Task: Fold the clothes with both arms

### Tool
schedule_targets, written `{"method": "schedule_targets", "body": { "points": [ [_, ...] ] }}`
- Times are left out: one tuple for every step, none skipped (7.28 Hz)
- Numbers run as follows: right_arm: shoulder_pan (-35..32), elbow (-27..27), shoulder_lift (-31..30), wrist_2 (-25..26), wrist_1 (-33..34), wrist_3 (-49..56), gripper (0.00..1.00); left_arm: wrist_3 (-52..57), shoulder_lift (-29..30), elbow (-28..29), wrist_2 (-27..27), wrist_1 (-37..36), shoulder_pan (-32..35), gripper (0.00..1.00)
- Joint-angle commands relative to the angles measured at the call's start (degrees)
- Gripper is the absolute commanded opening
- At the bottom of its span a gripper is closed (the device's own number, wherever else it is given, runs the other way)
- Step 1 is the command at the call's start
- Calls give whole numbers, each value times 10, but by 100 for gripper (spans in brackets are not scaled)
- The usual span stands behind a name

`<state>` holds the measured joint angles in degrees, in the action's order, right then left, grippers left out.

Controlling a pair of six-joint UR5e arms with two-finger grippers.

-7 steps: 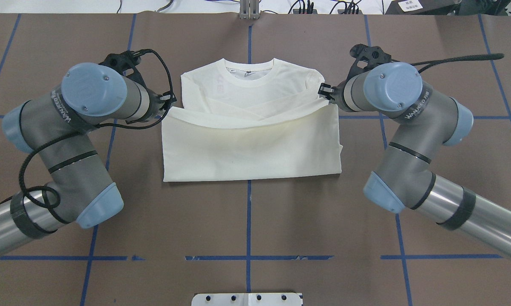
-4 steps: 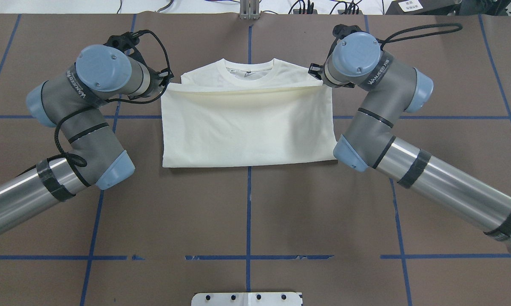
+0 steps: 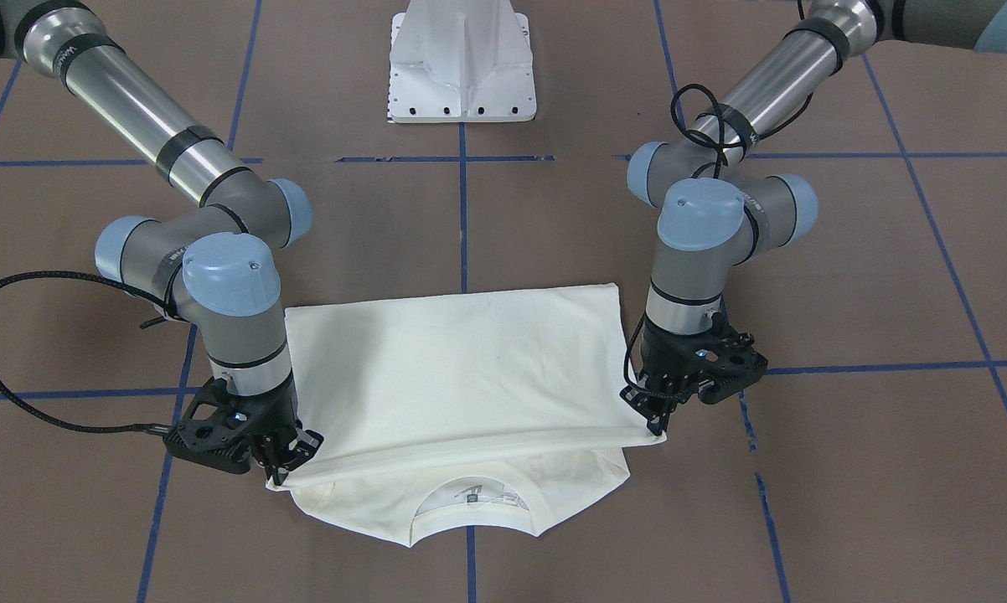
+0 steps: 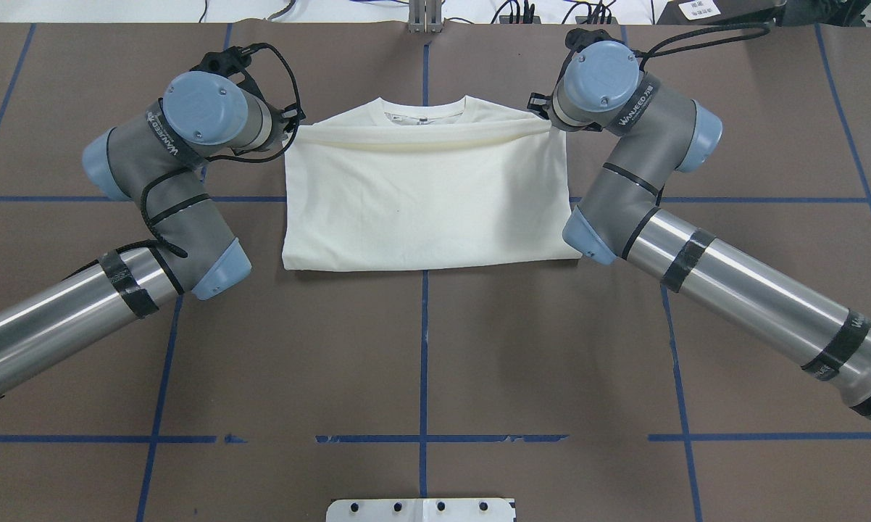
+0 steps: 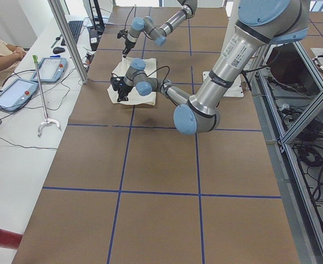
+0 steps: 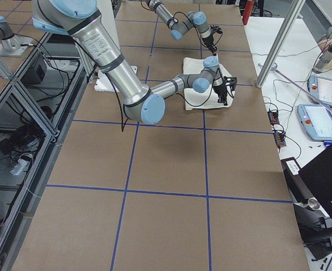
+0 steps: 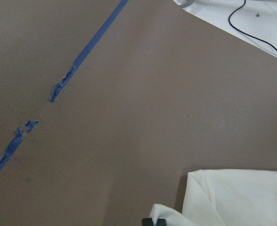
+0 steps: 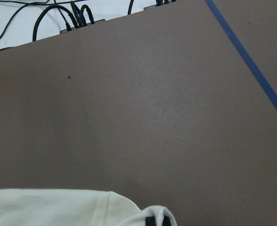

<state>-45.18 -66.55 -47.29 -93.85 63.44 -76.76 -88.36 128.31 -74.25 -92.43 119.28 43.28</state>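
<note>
Table (image 4: 421,362); T-shirt (image 4: 421,196) in left tool (image 3: 656,421), right tool (image 3: 284,473)

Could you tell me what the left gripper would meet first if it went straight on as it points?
The left gripper, shut on the T-shirt, points steeply down; straight on it would probably meet the table just beside the shirt's shoulder, though depth is unclear.

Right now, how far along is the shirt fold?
Done: the T-shirt lies as a rectangle, no sleeve sticking out, its lower half doubled over toward the collar. In hand: the left gripper and right gripper each pinch a hem corner, the edge taut just short of the collar. Left: lay that edge down, release, perhaps fold again.
</note>
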Motion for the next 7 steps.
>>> {"method": "schedule_targets", "body": {
  "points": [
    [3,3,10,3,-2,1,55,0,4,6,0,3,0,27],
    [2,-3,10,2,-3,-1,59,-1,3,0,-4,24,1,39],
    [-2,-48,-4,-9,-5,0,67,-1,-6,-33,-7,48,6,49],
    [23,-149,-75,-36,-4,-15,69,-6,-34,-101,-9,49,1,50],
    [42,-229,-148,-41,-6,-49,72,-4,-57,-148,-47,48,-1,50],
    [65,-298,-213,-42,-6,-73,76,-7,-63,-151,-94,57,2,50],
    [85,-314,-236,-39,-7,-107,79,-8,-65,-158,-93,59,3,51]
  ]
}}
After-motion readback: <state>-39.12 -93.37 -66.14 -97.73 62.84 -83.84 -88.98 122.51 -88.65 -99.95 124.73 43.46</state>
